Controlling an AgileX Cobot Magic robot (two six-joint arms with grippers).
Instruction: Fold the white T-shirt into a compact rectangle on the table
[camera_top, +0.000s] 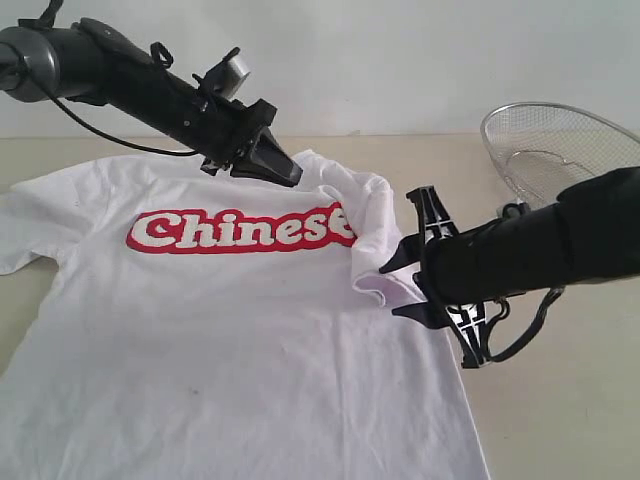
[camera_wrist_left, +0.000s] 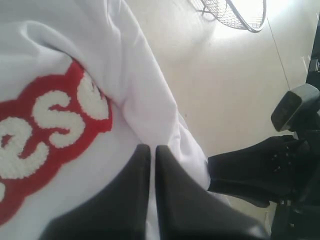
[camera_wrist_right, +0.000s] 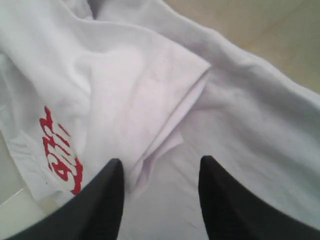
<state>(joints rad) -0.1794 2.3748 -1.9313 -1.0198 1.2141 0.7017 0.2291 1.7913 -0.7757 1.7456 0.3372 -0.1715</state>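
The white T-shirt lies chest-up on the table, its red "Chinese" lettering showing. Its right sleeve is folded inward over the end of the lettering. My left gripper hovers at the shirt's upper edge near the neck. Its jaws are shut to a thin slit and no cloth is visibly pinched in them. My right gripper is open at the folded sleeve's lower edge. The sleeve hem lies on the shirt just beyond the spread fingers, with the shirt body showing between them.
A silver wire-mesh basket stands at the back right, also seen in the left wrist view. Bare tabletop lies between the shirt and the basket. The right arm sits well apart from the left fingers.
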